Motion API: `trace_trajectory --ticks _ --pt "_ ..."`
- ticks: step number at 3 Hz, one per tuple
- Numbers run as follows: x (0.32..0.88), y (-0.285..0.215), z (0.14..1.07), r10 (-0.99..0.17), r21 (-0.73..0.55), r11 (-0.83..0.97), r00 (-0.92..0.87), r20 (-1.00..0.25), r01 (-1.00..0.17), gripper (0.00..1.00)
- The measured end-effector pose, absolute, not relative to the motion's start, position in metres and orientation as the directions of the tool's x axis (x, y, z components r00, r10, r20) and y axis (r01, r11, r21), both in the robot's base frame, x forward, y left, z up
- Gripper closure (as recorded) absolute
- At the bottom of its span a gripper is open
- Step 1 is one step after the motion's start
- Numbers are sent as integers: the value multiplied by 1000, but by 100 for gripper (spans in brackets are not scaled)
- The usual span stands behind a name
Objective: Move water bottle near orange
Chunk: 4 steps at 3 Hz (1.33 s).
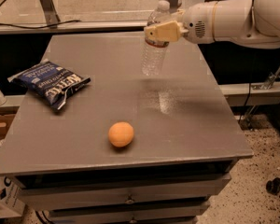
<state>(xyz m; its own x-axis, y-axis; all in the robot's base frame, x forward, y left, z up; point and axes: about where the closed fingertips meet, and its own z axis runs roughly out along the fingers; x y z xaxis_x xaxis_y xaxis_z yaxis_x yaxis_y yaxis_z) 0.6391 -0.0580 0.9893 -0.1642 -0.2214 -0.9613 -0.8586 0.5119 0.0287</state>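
Note:
The water bottle is clear with a white cap and a thin red label band. It hangs upright in the air above the middle rear of the grey table. My gripper is shut on the bottle's upper part, with the white arm reaching in from the right. The orange lies on the table near the front edge, below and to the left of the bottle, well apart from it.
A blue chip bag lies on the table's left side. Drawers run below the front edge. A chair wheel stands on the floor at the right. A ledge with a cable runs behind the table.

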Motion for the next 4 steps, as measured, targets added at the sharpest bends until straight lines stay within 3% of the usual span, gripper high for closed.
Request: trace_trajectory --ticks 4 --pt "568 -64 995 -285 -8 440 -131 -949 -898 100"
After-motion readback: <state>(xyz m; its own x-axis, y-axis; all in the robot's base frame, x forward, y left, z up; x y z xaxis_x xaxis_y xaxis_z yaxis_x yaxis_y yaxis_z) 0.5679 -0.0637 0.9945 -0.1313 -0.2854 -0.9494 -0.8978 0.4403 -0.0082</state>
